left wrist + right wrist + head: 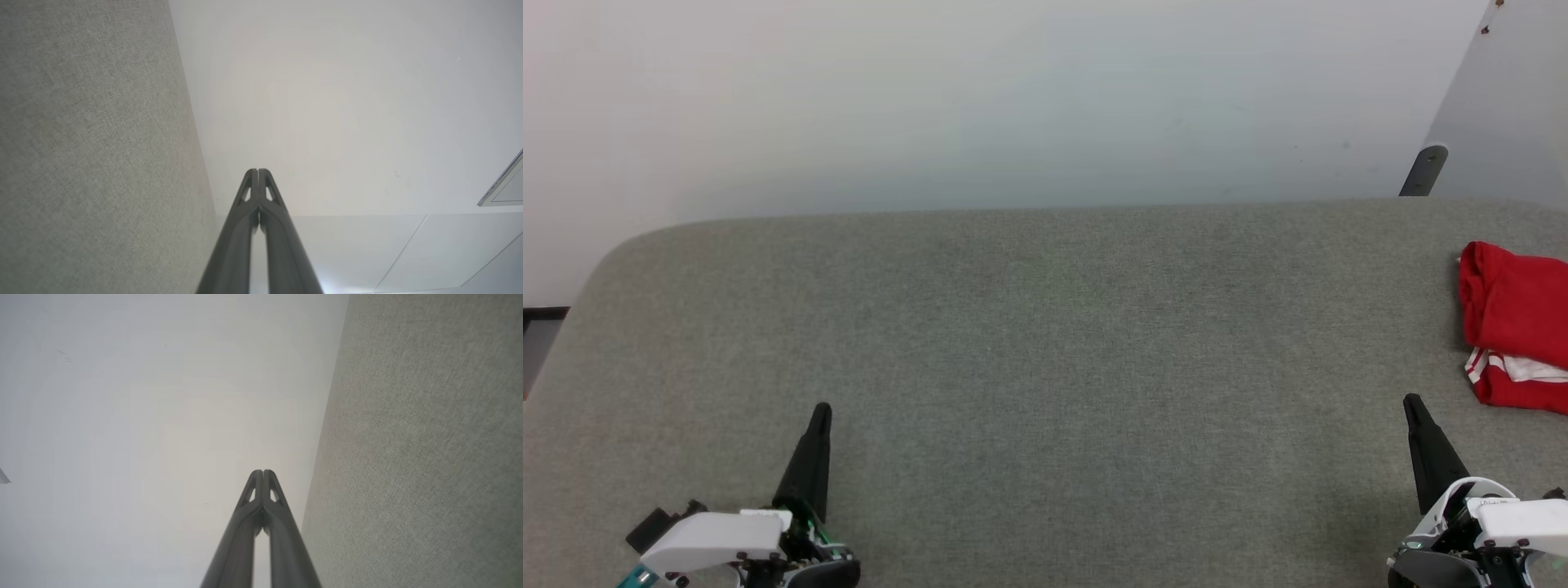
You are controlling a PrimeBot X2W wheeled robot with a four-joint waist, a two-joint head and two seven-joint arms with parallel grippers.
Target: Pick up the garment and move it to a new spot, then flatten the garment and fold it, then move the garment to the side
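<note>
Garment (1515,318) lies as red bundle at far right end of grey surface (1045,327), partly cut by picture edge; white striped trim shows at its near side. Your right claw (1413,404) is near it: garment sits ahead and to right of tip. Left claw (822,411) is well apart, across whole surface. So right arm is your nearer one. Visible part runs front-to-back; full long axis you cannot tell. Both claws pressed together, holding nothing.
</note>
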